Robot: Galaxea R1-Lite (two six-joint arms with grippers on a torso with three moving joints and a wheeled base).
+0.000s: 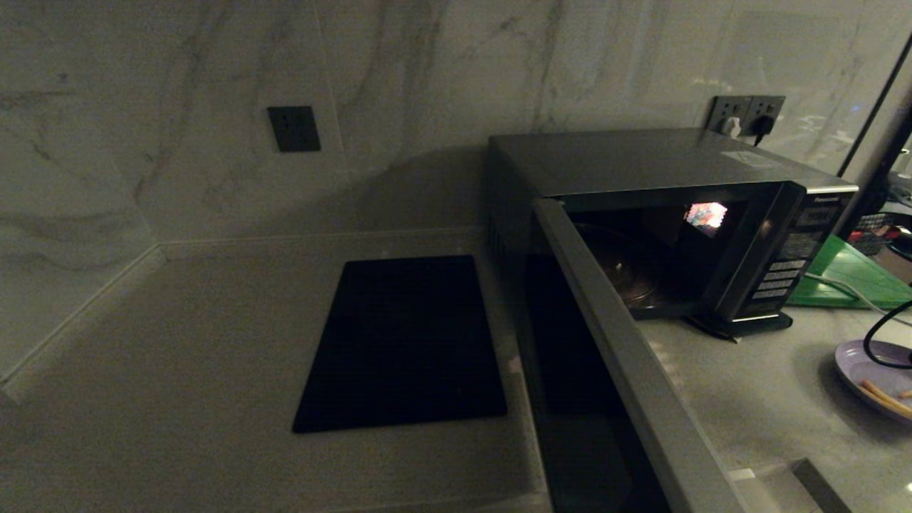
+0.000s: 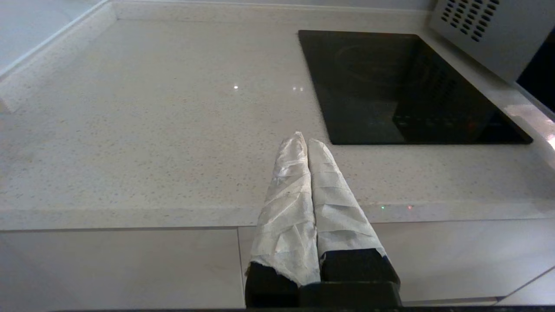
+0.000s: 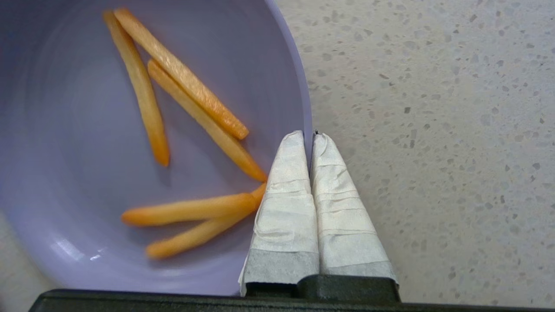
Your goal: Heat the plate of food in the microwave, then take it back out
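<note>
Two pincers: we see both clenched.
Right pincer: taped fingers pressed together over the plate rim; one finger sits inside the rim, the other outside; we read it as gripping the rim.
Plate: lavender, with fries, on the tabletop to the right of the microwave, near the head view's right edge.
Microwave: door swung open, cavity lit.
Left pincer: idle, clenched on nothing, over the tabletop edge near the cooktop.
Green board: beside the microwave's button panel.
</note>
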